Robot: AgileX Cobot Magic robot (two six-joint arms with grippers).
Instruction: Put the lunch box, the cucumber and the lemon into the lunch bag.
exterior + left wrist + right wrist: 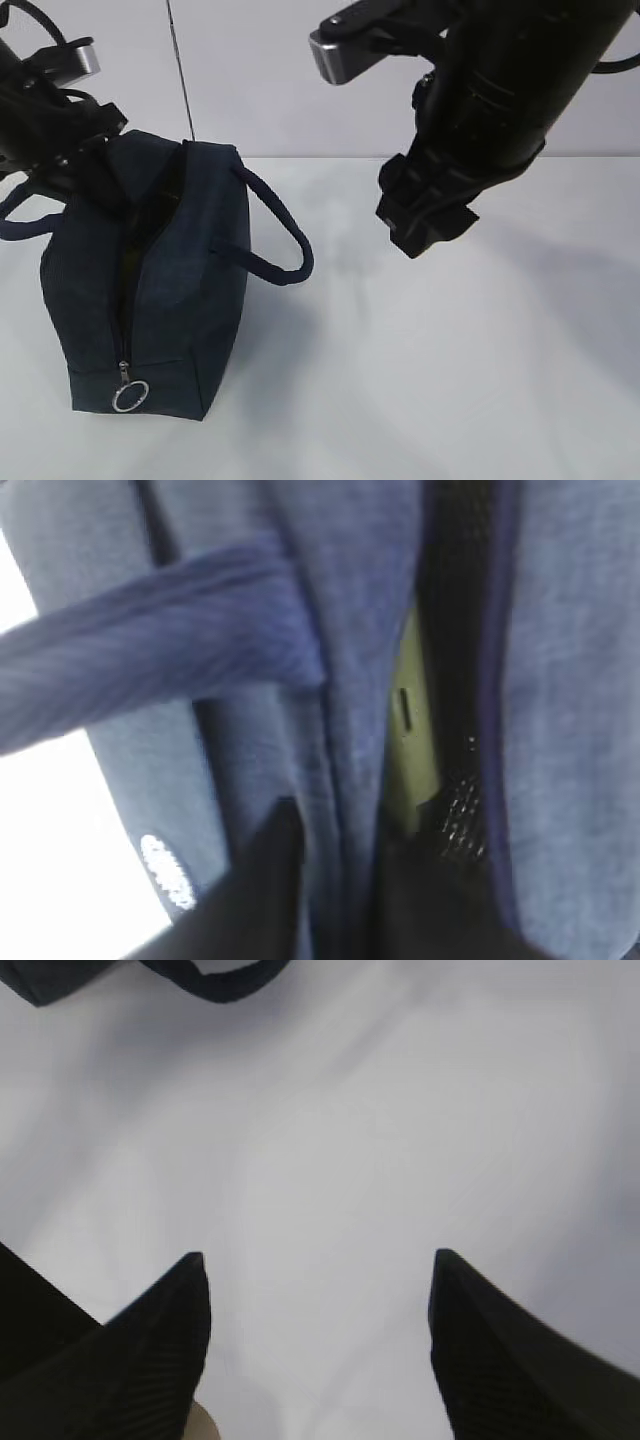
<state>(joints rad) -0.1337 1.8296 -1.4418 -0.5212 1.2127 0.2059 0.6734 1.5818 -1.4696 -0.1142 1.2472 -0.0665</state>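
Showing through the lunch bag's (150,270) zipper slit (440,680), a sage sliver (410,730), possibly the lunch box; left pincer (75,165) hidden at 10 o'clock, grip indeterminate; right pincer (318,1290) agape, empty.

lunch bag (190,290): woven navy cloth, matt, slightly fuzzy weave close up. Handle (285,235) on its right side: same soft fabric, rolled. Ring pull (130,396) at the bag's near end: shiny silver metal. Through the bag's open top slit: lunch box (408,750), pale green, smooth plastic. Table (450,380) under the bag: plain white, smooth, matt. Right gripper (318,1340) fingers (160,1340): black, finely ribbed, matt.
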